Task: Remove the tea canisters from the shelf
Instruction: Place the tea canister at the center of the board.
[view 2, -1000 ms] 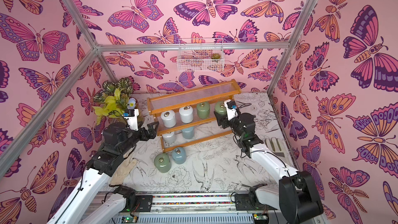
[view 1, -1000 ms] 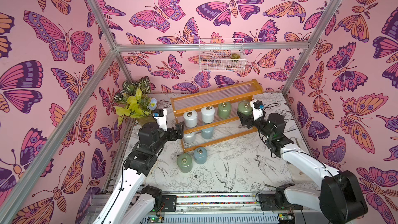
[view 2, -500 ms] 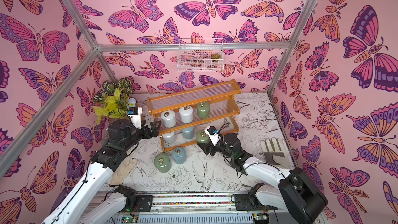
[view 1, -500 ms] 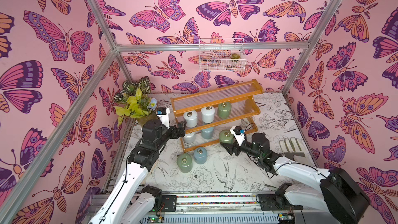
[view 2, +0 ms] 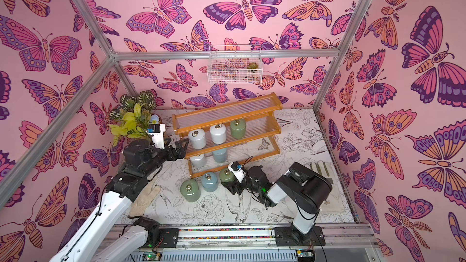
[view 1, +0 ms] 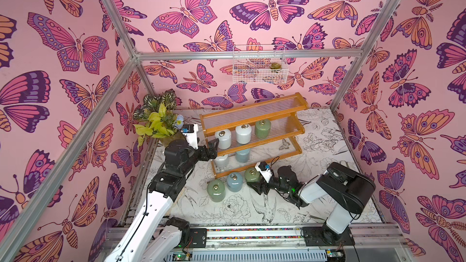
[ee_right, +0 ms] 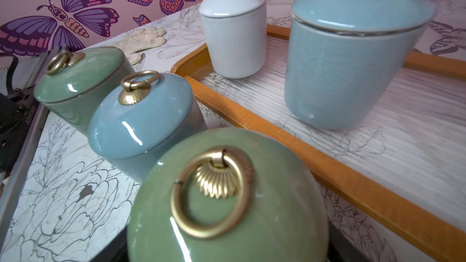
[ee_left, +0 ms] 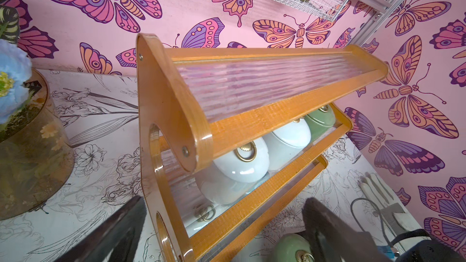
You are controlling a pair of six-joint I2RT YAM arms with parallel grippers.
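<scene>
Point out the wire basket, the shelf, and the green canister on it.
wire basket [view 1: 252,76]: in a top view, front mesh wall.
shelf [view 1: 252,109]: in a top view, ribbed top tier.
green canister [view 1: 262,131]: in a top view, body.

The tea canisters [ee_right: 272,223] are glossy glazed ceramic with brassy metal ring pulls [ee_right: 214,181], the shelf [ee_left: 264,119] shiny orange wood with clear ribbed plastic tiers [ee_left: 252,84], the basket [view 1: 259,76] thin white wire.

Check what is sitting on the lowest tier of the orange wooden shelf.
A white ceramic canister and a light blue ceramic canister stand on that tier of the shelf. In both top views the middle tier partly covers them; anything behind them is hidden.
</scene>
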